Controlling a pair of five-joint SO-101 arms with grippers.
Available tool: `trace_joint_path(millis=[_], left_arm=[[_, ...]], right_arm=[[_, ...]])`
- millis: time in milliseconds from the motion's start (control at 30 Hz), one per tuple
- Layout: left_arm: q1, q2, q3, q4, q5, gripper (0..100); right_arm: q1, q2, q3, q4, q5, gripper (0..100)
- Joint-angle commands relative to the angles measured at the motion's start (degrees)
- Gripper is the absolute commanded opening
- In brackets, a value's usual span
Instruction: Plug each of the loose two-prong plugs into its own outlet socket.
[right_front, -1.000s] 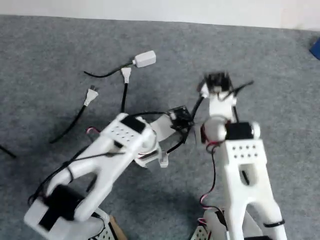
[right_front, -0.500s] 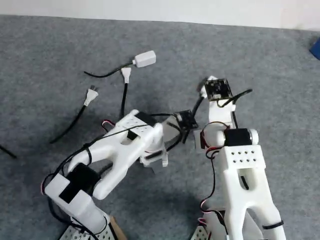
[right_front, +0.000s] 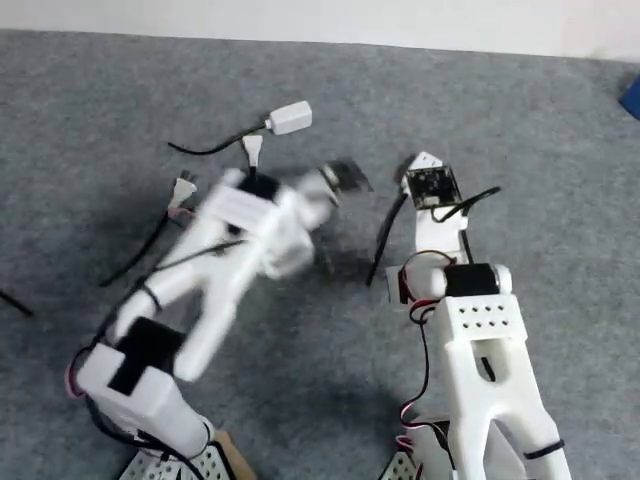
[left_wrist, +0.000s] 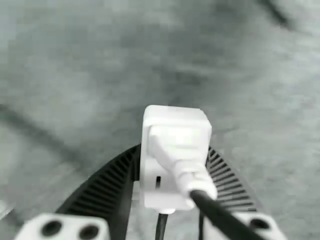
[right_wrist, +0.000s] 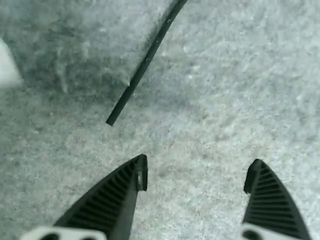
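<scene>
No legible text — none anywhere

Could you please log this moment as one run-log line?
left gripper: shut on white socket block | right gripper: open over carpet | loose plugs: unplugged

High camera looks down over the carpet (right_front: 560, 150); both wrist cameras face it closely.

The blocky plastic outlet socket (left_wrist: 172, 150) was white, its cord (left_wrist: 220, 217) black. The ribbed gripper fingers (right_wrist: 117, 195) were black, the felt table (right_front: 560, 150) grey.
</scene>
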Motion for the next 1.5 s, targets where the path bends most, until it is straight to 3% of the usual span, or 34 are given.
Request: trace_joint_path(millis=[0,267,433,700,867,1067,1300,1467], left_arm=[[-13.8,0.0,-15.3,8.2,-2.9,5],[-40.3,9.5,-29.9,6.2,-9.6,5],[-50.5,25.2,-49.3,6.9,-9.5,5],[-57.3,50.8,-83.1,11.9,-9.2,4],[-63.1,59.4,-96.6,11.8,-9.5,4],[-66.6,60.3,-98.7,12.0,-9.5,6],[-66.5,60.4,-98.9,12.1,-9.2,37],[-66.5,60.4,-100.4,12.3,-8.3,32]], right_arm=[[0.6,-1.4,0.0,-0.9,-0.1,30.3],[0.5,-1.4,0.0,-0.9,-0.1,30.3],[0.4,-1.4,0.0,-0.9,-0.1,30.3],[0.4,-1.3,0.1,-0.9,-0.1,30.3],[0.4,-1.3,0.1,-0.9,-0.1,30.3],[0.4,-1.3,0.1,-0.9,-0.1,30.3],[0.3,-1.3,0.9,-1.0,0.0,30.3],[0.3,-1.3,1.1,-1.0,0.0,30.3]])
